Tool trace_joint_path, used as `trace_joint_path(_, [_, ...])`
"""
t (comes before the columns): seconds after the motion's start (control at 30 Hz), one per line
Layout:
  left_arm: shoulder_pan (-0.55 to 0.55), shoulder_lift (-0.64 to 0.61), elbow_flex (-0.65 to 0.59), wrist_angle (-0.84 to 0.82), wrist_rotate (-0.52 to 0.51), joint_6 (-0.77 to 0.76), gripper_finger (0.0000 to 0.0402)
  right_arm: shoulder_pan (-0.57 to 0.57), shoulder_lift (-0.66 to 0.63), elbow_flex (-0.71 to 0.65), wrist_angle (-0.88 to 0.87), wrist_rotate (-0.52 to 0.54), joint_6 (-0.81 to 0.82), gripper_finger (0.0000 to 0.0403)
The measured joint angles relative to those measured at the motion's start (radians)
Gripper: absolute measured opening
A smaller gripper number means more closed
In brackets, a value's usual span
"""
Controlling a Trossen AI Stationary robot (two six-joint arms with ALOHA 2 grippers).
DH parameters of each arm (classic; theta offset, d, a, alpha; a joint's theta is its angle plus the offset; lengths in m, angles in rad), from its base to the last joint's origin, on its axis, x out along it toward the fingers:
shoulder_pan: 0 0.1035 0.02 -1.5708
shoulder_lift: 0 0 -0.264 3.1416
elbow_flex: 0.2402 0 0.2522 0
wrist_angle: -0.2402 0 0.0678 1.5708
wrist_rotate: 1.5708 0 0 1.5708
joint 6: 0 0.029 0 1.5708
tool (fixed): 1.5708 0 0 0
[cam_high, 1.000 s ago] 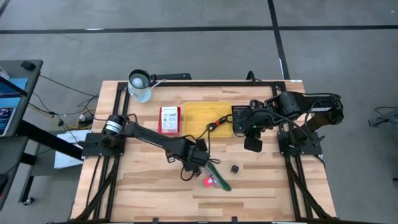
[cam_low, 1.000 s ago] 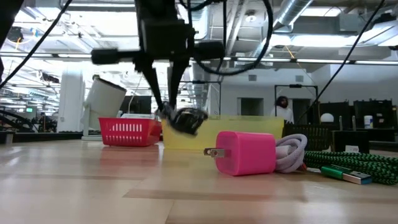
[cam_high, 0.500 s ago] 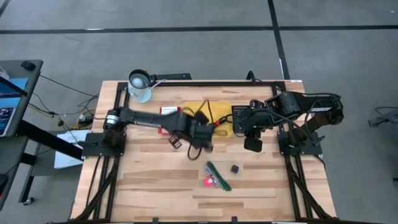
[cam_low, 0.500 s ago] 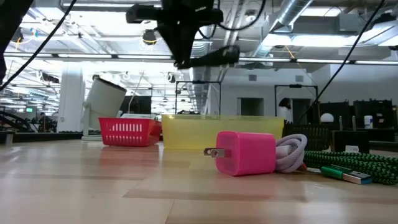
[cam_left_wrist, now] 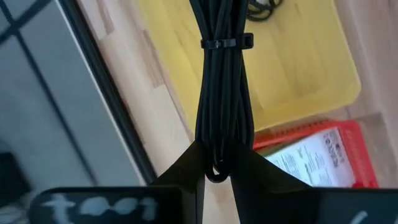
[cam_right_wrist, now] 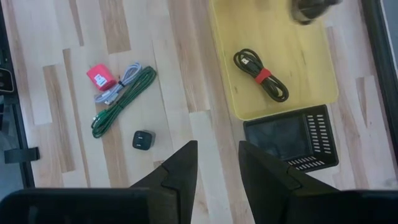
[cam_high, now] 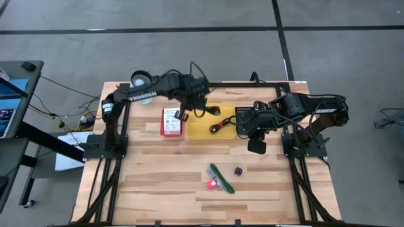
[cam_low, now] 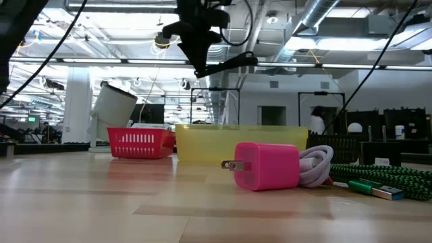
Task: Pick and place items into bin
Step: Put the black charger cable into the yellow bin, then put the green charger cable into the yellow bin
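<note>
Swung from mid-table, the left gripper (cam_high: 187, 108) now hovers over the yellow bin (cam_high: 228, 110), fingers pinched on a black cable bundle (cam_left_wrist: 222, 93) hanging lengthwise toward it.

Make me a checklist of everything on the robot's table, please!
Surface: wooden table, bare planks in front.
Job's things: yellow bin holds a black cable with a red tie; a bundled black cable hangs in the left gripper above the bin; pink charger, green cable and small black cube lie on the table.
Clutter: red basket with a printed packet beside the bin; white cup at the far edge; black device next to the bin.
Grippers: left shut on the bundled black cable; right gripper open, waiting by the bin.
Cables: arm wiring overhead in the low view.
Surroundings: a person far back in the room.
</note>
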Motion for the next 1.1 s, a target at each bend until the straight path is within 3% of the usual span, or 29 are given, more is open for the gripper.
trace_joint_path(0.17, [0.05, 0.004, -0.001, 0.027, 0.092, -0.026, 0.0038, 0.0, 0.0, 0.0, 0.0, 0.0, 0.0, 0.0113])
trace_joint_path(0.4, [0.047, 0.004, -0.001, 0.023, 0.105, -0.034, 0.0041, 0.0, 0.0, 0.0, 0.0, 0.0, 0.0, 0.0113])
trace_joint_path(0.57, [0.047, 0.004, -0.001, 0.025, 0.152, -0.053, 0.0067, 0.0, 0.0, 0.0, 0.0, 0.0, 0.0, 0.0113])
trace_joint_path(0.83, [0.047, 0.004, -0.001, 0.053, 0.15, -0.074, 0.0108, 0.0, 0.0, 0.0, 0.0, 0.0, 0.003, 0.0113])
trace_joint_path(1.1, [0.047, 0.004, -0.001, 0.052, 0.148, -0.078, 0.0123, 0.0, 0.0, 0.0, 0.0, 0.0, 0.011, 0.0113])
